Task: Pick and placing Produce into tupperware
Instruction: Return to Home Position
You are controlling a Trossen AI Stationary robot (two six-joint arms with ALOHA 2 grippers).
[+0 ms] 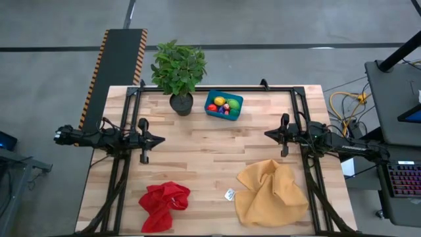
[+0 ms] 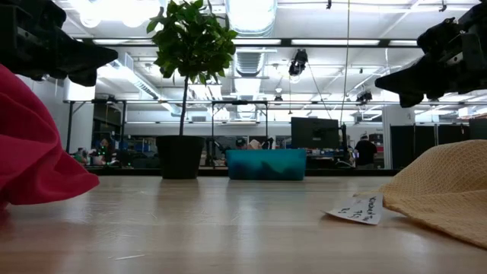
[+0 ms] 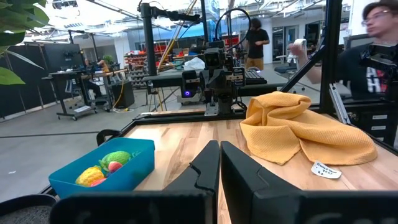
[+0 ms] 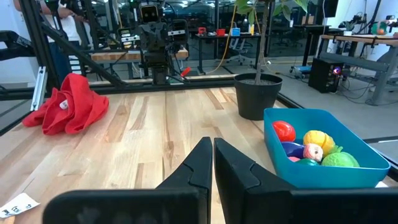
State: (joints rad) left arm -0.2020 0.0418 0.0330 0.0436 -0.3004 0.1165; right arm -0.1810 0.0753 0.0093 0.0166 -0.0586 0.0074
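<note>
The teal tupperware [image 1: 224,105] sits near the table's far edge, right of the plant pot. Inside it lie toy produce pieces [image 1: 223,103]: red, yellow, green, pink and purple ones [image 4: 311,150]. They also show in the tub in the left wrist view [image 3: 104,168]. My left gripper [image 1: 161,139] hovers shut over the table's left middle, pointing right. My right gripper [image 1: 268,134] hovers shut over the right middle, pointing left. Neither holds anything.
A potted plant [image 1: 179,72] stands left of the tub. A red cloth [image 1: 164,203] lies bunched at the near left, a mustard-yellow cloth [image 1: 272,193] at the near right, with a small white tag [image 1: 229,194] between them. A person [image 3: 373,43] stands beyond the table's right side.
</note>
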